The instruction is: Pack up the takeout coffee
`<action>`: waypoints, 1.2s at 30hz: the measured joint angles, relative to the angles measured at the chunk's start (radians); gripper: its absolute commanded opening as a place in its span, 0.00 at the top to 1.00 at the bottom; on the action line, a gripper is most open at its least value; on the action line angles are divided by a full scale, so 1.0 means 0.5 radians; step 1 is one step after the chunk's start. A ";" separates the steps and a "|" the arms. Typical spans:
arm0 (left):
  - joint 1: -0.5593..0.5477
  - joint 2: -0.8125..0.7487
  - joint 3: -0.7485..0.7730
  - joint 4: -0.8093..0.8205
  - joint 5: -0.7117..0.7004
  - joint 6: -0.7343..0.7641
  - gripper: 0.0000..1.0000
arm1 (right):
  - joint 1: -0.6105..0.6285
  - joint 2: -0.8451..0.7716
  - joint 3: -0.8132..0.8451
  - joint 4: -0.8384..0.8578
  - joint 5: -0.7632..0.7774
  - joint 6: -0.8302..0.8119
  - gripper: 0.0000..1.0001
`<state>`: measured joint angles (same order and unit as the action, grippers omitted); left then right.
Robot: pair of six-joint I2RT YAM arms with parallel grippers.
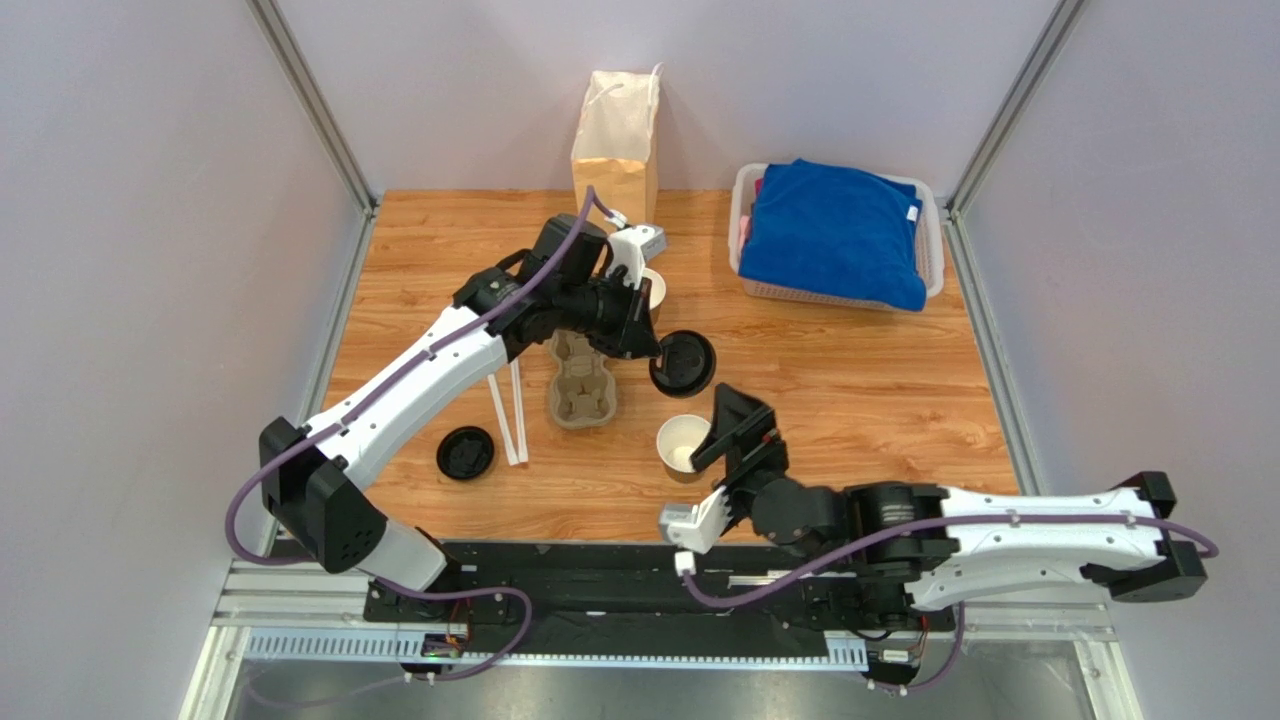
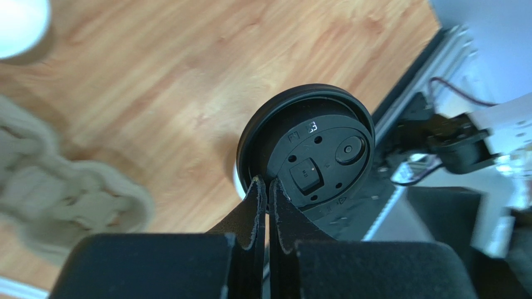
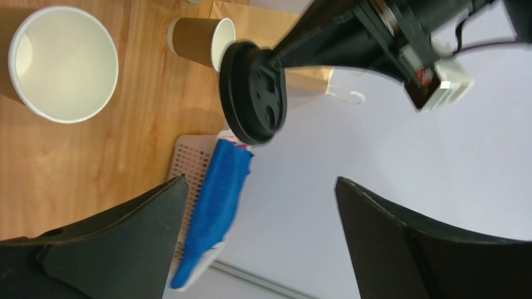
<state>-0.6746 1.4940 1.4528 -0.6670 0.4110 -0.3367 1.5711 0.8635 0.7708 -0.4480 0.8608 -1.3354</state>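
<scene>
**Overhead and wrist views, cup and lid apart.** The takeout coffee is seen in two parts. Its brown paper cup (image 1: 684, 446), white inside, stands upright and uncovered on the wooden table (image 1: 902, 390), near the centre of the near edge. Its black lid (image 1: 681, 363) is held clear of the table just beyond the cup on the far side.

The lid is pinched at its rim by the left gripper (image 1: 661, 353), whose fingers are pressed together on it. In the left wrist view the lid is shown tilted, its top face turned to the camera.

The right gripper (image 1: 739, 432) is placed just right of the cup. Its fingers are spread wide and nothing is held between them, as the right wrist view shows.

A second brown cup (image 1: 651, 288), also uncovered, is set farther back, beside the left gripper. A cardboard cup carrier (image 1: 583, 383) lies left of the held lid.

Two thin white sticks (image 1: 511, 417) and a loose black lid (image 1: 466, 453) lie farther left. A brown paper bag (image 1: 618, 143) stands at the far edge. A white basket (image 1: 932, 255) holding a blue cloth (image 1: 837, 233) is placed at the far right.
</scene>
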 measured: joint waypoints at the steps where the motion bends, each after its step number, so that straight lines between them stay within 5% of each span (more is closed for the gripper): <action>1: 0.001 -0.007 0.011 -0.024 -0.027 0.078 1.00 | -0.021 -0.043 0.070 -0.095 -0.040 0.160 0.04; 7: 0.002 -0.060 0.034 -0.235 -0.099 0.662 1.00 | -0.437 -0.201 0.567 -0.559 -0.380 1.044 0.03; 11: -0.023 0.038 0.244 -0.520 -0.058 0.959 1.00 | -0.954 -0.226 0.820 -0.777 -0.785 1.698 0.04; 17: -0.092 0.397 0.675 -0.821 -0.011 1.189 1.00 | -1.975 -0.285 0.837 -0.958 -1.685 2.785 0.05; 20: -0.131 0.535 0.753 -0.958 0.000 1.263 1.00 | -2.222 -0.278 0.758 -0.984 -2.034 3.136 0.04; 29: -0.307 0.741 0.845 -1.090 -0.006 1.344 1.00 | -2.734 -0.147 0.485 -1.022 -2.935 3.529 0.00; 36: -0.340 0.847 0.845 -1.089 -0.014 1.331 1.00 | -2.947 -0.144 0.503 -0.942 -3.207 3.596 0.00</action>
<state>-0.8448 1.9175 1.8751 -1.2114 0.4038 0.3286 0.0978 0.7914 1.0222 -0.9192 -0.7425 0.4625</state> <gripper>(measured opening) 0.009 0.998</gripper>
